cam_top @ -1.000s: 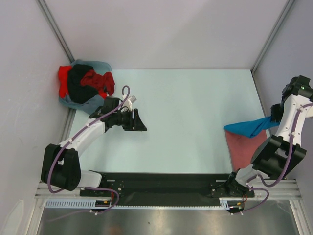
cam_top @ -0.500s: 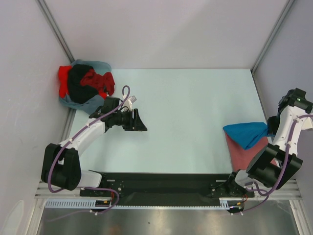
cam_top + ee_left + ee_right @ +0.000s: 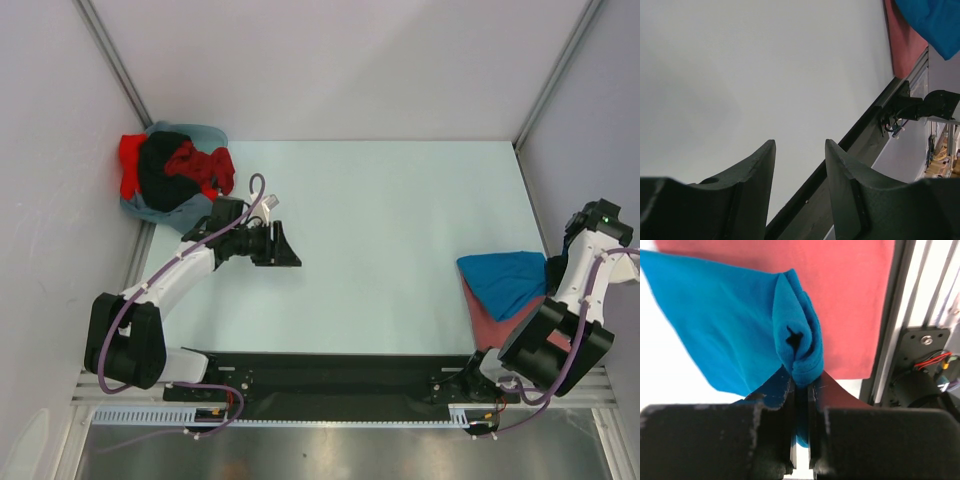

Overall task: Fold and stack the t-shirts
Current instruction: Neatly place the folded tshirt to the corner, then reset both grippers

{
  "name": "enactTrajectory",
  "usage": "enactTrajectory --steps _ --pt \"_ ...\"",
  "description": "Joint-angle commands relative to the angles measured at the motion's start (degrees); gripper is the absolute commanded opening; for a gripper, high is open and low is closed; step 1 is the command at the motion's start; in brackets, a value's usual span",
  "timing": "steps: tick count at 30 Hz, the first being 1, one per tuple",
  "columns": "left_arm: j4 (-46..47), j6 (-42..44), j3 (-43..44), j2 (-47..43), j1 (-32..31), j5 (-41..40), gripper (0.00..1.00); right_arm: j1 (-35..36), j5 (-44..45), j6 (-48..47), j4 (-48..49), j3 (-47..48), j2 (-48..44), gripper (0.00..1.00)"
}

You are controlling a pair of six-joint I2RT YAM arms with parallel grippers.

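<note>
Right gripper [image 3: 801, 386]: closed tight on a bunched fold of the blue t-shirt [image 3: 503, 280], which overlaps the far part of the pinkish-red t-shirt [image 3: 492, 318]. Left gripper [image 3: 800, 155]: jaws partly open, empty, well left of the pinkish-red t-shirt. Remaining t-shirt pile [image 3: 172, 178]: farther left still.

Soft matt cloth — blue t-shirt [image 3: 715, 315]

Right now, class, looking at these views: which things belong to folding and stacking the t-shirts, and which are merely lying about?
Belong to the job:
- blue t-shirt, pinched in the right arm's jaws
- pinkish-red t-shirt, flat, partly under it
- heap of red, black and grey-blue t-shirts, far left corner

Just there:
- table
- black base plate
- metal frame post
</note>
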Motion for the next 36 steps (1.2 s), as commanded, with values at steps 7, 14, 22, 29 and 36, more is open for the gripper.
enactTrajectory --steps 7,14,22,29,36 --pt "2.47 -0.39 -0.78 -0.9 1.34 2.43 0.5 -2.11 10.1 -4.82 -3.12 -3.22 -4.81 0.46" --pt "2.47 -0.56 -1.66 -1.07 1.78 2.43 0.5 -3.62 7.75 -14.32 -2.96 3.27 -8.5 0.64" --pt "5.36 -3.46 -5.35 -4.14 1.78 2.17 0.5 34.64 4.31 -9.15 9.16 7.76 -8.07 0.64" --pt "16.6 -15.05 -16.94 -17.13 1.78 2.43 0.52 57.71 -8.76 -8.71 37.33 -5.54 -7.79 0.71" --pt "26.98 -29.98 -36.17 -44.02 2.39 1.11 0.55 53.18 -42.21 6.13 74.33 -39.09 -19.04 0.69"
